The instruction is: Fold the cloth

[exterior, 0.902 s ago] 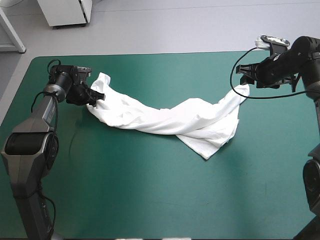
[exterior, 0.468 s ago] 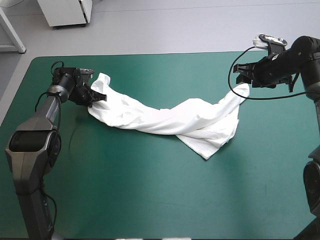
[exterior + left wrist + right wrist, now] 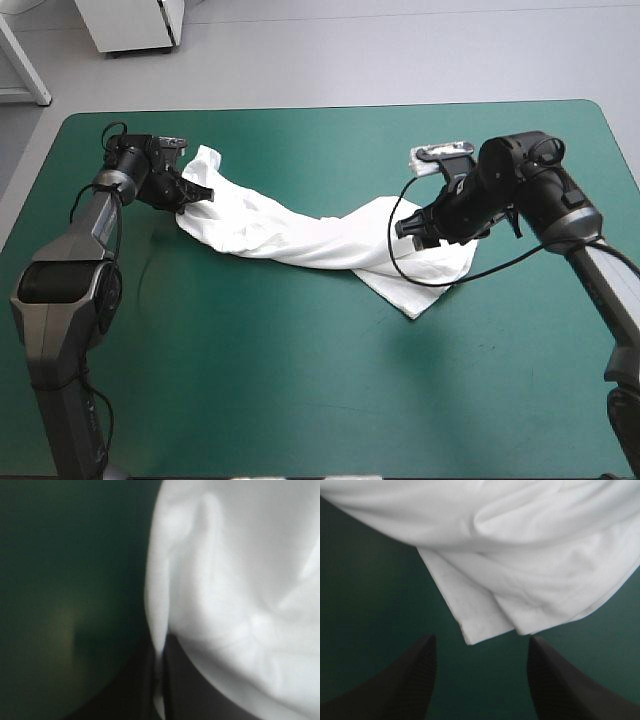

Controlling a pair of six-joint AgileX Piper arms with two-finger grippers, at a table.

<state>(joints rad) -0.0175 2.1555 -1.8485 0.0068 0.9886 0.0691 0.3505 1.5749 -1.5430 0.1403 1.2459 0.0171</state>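
The white T-shirt (image 3: 320, 240) lies as a long crumpled band, slanting from the far left toward the middle right of the teal-green cover. My left gripper (image 3: 190, 195) is at its left end, shut on the T-shirt edge. In the left wrist view the T-shirt (image 3: 235, 590) fills the right half, with a sliver pinched in my left gripper (image 3: 161, 680). My right gripper (image 3: 415, 228) hovers over the band's right end, open. In the right wrist view a folded corner of the T-shirt (image 3: 520, 580) lies just ahead of my right gripper (image 3: 481, 639), with nothing between its fingers.
The table's far edge (image 3: 330, 106) runs a short way behind both grippers. A broad stretch of the teal-green cover (image 3: 300, 390) lies on the near side of the T-shirt. The table's right edge is well beyond the right arm.
My right arm has swung in from the far right corner to over the T-shirt's right end. My left gripper's fingers have closed on the left edge.
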